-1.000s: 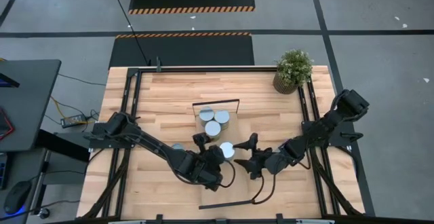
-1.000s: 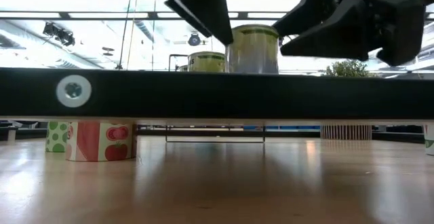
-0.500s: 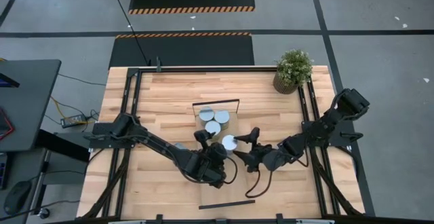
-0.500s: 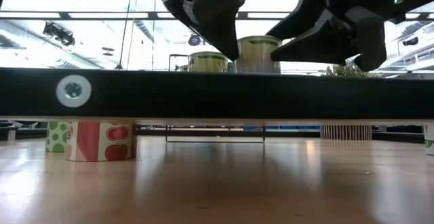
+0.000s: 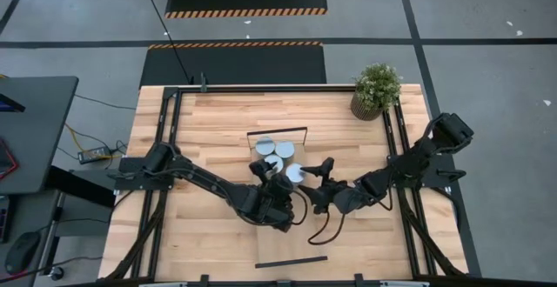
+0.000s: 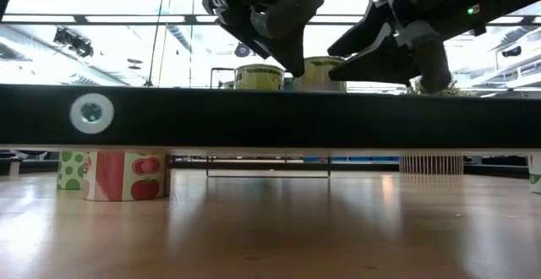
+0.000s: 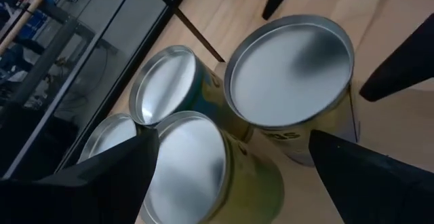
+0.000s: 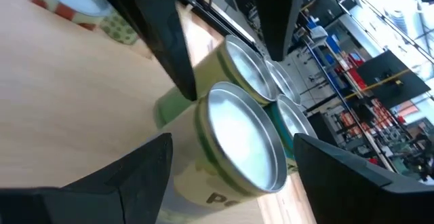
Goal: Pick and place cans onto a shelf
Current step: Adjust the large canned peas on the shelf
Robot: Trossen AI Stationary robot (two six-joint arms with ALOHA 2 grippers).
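Observation:
Several silver-topped cans stand on the pale wood shelf (image 5: 291,235) near its far end. Three cans (image 5: 273,152) stand in a tight group, and a fourth can (image 5: 295,173) stands on its base just nearer than them. My left gripper (image 5: 271,176) is open, above and beside this can on its left. It looks down on the cans in the left wrist view (image 7: 234,142). My right gripper (image 5: 318,176) is open on the can's right. Its fingers stand on either side of the can (image 8: 237,142). My left gripper has one fingertip (image 8: 190,91) right beside the fourth can's rim; I cannot tell whether it touches. My right gripper has its fingers (image 7: 397,58) on either side of the same can's top (image 7: 291,68), level from the table's right; I cannot tell whether they touch.
A potted plant (image 5: 376,90) stands at the table's far right corner. Two cans with red and green labels (image 6: 125,175) stand on the table, seen under the shelf at the left. The shelf's black end bar (image 6: 254,118) crosses the low view.
The fourth can has moved along the shelf toward the table's far edge and now stands just short of the group of three. Both grippers have moved the same way alongside it and have stayed open.

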